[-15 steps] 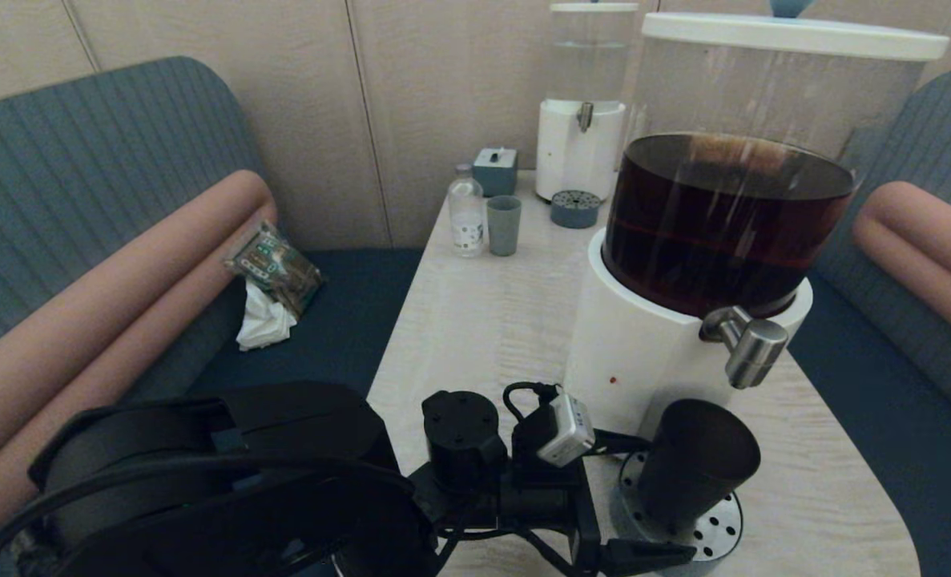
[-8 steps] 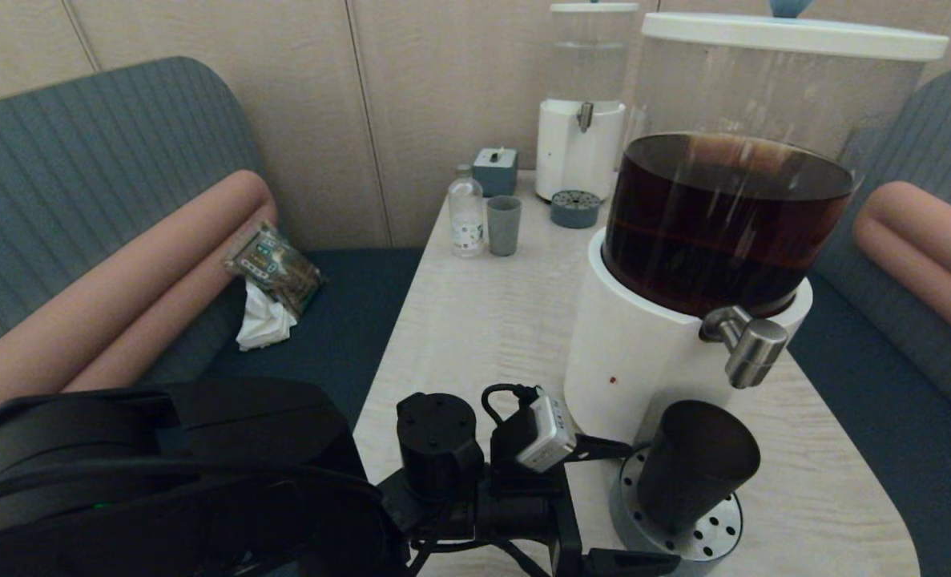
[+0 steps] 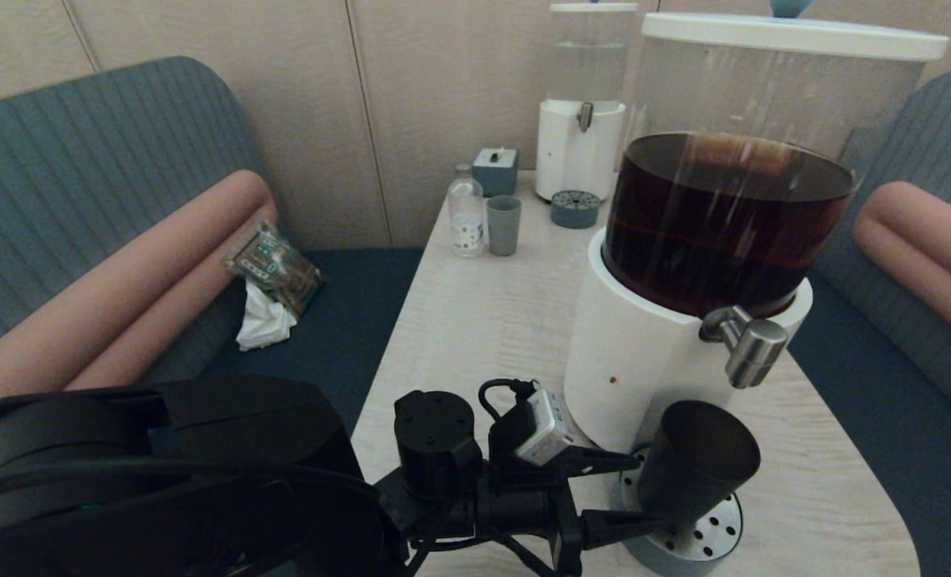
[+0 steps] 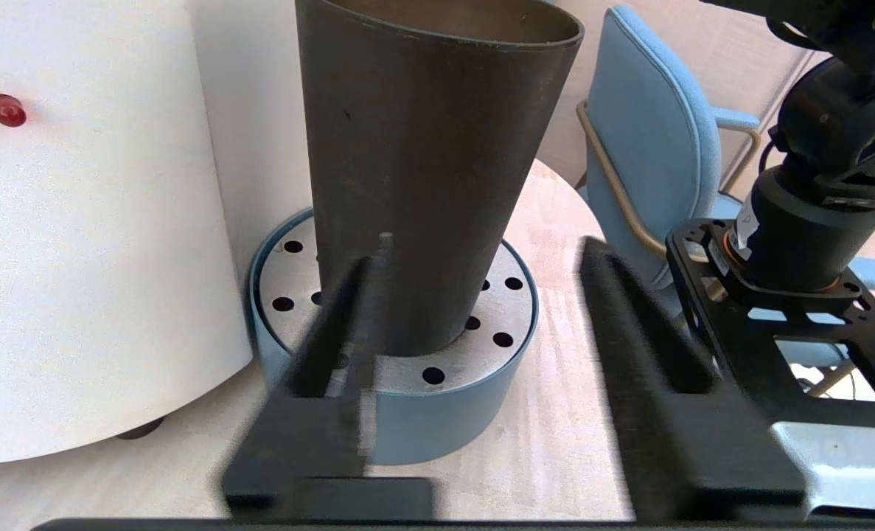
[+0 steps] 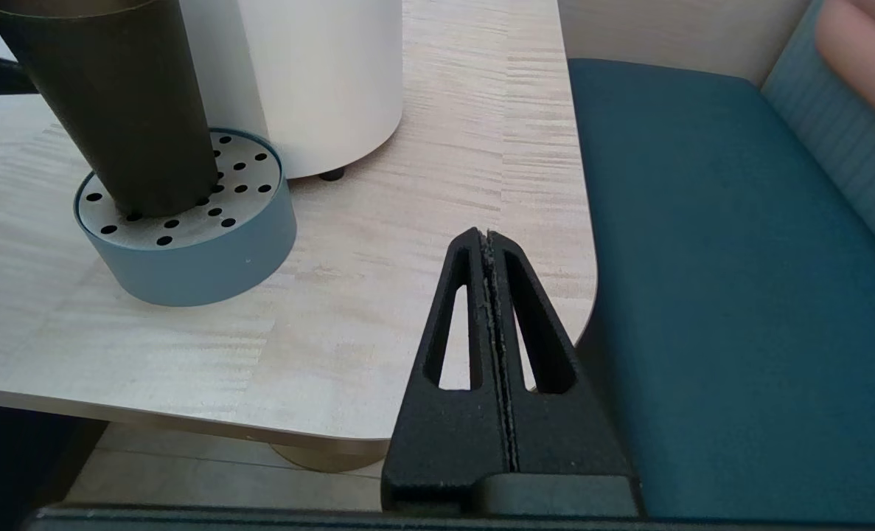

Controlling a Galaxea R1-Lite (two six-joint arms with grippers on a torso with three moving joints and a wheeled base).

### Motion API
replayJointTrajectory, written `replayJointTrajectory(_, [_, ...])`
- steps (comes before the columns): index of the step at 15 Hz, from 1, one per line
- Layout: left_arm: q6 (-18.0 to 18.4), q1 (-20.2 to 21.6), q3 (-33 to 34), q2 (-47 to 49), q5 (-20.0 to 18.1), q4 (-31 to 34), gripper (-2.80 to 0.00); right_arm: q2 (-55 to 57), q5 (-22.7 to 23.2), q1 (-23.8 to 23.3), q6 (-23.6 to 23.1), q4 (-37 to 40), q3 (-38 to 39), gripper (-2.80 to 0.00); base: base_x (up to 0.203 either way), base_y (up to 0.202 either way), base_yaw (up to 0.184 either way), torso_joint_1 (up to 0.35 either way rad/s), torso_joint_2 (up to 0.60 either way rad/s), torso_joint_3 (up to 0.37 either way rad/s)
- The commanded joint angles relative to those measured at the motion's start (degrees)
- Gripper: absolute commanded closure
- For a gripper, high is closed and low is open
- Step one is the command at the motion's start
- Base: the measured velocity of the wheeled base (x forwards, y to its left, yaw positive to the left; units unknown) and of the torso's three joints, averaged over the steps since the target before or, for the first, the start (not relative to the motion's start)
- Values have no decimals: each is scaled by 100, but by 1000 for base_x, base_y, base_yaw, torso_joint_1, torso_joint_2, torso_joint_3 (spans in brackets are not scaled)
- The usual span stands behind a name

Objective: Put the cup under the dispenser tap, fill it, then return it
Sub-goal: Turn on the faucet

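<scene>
Narrowing since a second ago, the left end effector (image 3: 631,493) has drawn its jaws in toward the cup (image 3: 695,465); back then they stood spread wide and lay lower on either side of it. That cup stands upright on the perforated drip tray (image 3: 711,533), close against the white base of the dispenser (image 3: 643,353), with the dispenser tap (image 3: 751,349) above and slightly beyond its rim. In the left wrist view one finger (image 4: 349,324) lies against the cup's lower wall while the other finger (image 4: 632,324) is still well clear, so the jaws are half-closed and hold nothing yet. I judge this to be the grasp for carrying the cup back. Done well, the closing should centre the cup between both fingers so the lone touching one does not nudge or tip it, then lift straight up off the tray. The right end effector (image 5: 492,354) stays parked past the desk (image 3: 483,320) edge, jaws pressed shut.
</scene>
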Motion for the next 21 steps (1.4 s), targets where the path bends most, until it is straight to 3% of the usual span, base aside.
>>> replayJointTrajectory(1, [0, -2, -24, 33, -26, -48, 0, -2, 0, 0, -2, -5, 53, 0, 0, 0, 0, 0, 0, 0])
replayJointTrajectory(21, [-35, -19, -508, 437, -26, -48, 0, -2, 0, 0, -2, -5, 53, 0, 0, 0, 0, 0, 0, 0])
